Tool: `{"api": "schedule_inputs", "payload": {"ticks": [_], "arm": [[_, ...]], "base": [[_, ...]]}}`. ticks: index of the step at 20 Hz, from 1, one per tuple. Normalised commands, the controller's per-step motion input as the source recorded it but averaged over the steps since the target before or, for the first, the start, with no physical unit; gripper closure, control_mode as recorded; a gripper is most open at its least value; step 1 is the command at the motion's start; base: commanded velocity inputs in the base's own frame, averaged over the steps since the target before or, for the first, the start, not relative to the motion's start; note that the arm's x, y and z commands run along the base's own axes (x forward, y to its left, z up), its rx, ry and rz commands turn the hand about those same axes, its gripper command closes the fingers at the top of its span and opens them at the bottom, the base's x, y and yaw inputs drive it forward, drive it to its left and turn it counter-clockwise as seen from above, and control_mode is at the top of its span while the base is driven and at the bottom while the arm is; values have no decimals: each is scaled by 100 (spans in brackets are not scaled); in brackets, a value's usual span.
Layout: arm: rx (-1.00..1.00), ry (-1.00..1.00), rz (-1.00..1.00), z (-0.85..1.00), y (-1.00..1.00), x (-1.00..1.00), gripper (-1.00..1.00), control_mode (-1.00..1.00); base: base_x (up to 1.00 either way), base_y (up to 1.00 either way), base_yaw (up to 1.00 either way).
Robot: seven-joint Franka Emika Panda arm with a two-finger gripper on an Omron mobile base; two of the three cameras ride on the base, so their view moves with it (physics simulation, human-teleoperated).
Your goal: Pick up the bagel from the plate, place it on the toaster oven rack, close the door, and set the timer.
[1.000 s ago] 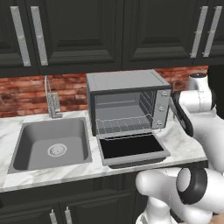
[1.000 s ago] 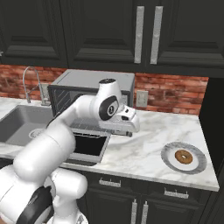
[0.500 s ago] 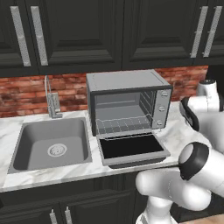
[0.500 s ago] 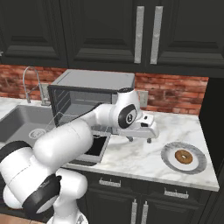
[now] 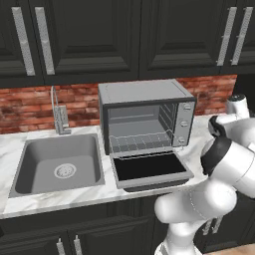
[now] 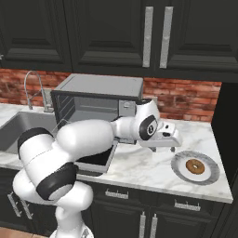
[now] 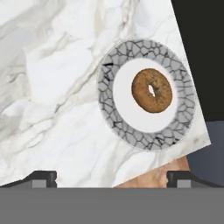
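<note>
Gripper [image 6: 168, 141] hangs with jaws wide apart and empty, left of the plate [image 6: 178, 166]. On it, bagel [image 6: 195, 166] lies flat, likely light and springy; pinch across the outer edges, gently.

The arm [image 6: 88, 137] is glossy white, built of fat rounded segments joined by dark grey-black rings — one band at the elbow, another low on the shoulder link. A round dark cap with a pale centre marks the wrist joint. The gripper [image 6: 165, 148] is a white block — its two fingertips [image 7: 41, 178] are small, dark and squared.
</note>
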Motion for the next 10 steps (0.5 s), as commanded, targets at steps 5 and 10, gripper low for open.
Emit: {"api": "schedule_inputs", "payload": {"ticks": [5,10], "arm": [[0,0,0,-31,-45,9,-100,-100],[0,0,0,-35,-42,19,-100,-100]], "base": [[0,0,0],[0,0,0]]}}
